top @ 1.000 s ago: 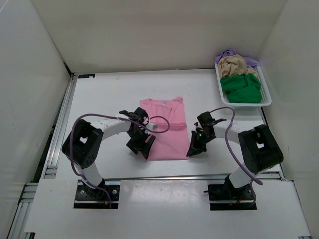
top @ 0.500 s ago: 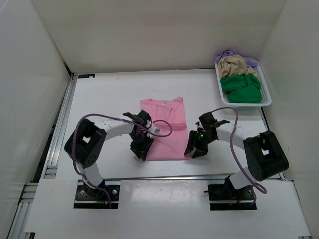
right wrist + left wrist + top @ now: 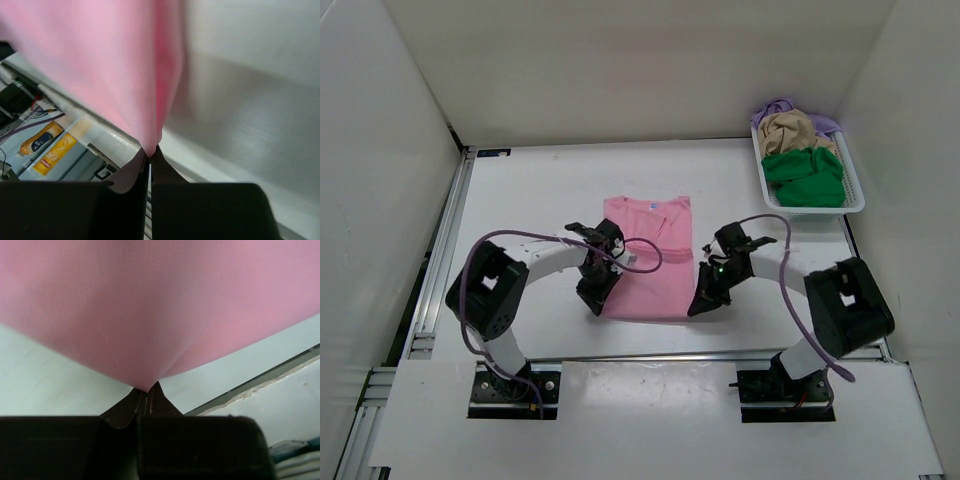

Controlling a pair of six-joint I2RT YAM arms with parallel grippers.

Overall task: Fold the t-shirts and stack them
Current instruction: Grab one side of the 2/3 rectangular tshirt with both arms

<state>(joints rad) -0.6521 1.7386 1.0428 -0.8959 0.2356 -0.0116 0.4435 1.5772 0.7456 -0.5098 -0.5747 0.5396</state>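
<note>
The pink t-shirt (image 3: 650, 262) lies mid-table, its near corners pinched, one each, by the left gripper (image 3: 593, 298) and right gripper (image 3: 699, 301), jaws clamped tight on cloth — the green t-shirt (image 3: 804, 176), tan t-shirt (image 3: 790, 130) and lavender t-shirt (image 3: 775, 106) lie heaped in the white basket (image 3: 856, 198), far right.

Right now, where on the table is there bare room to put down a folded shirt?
Bare: the table between the pink shirt and the back wall, and left of the shirt; a narrower patch between it and the basket. Crowded: the near edge, where the left fingers and right fingers pinch the shirt.
</note>
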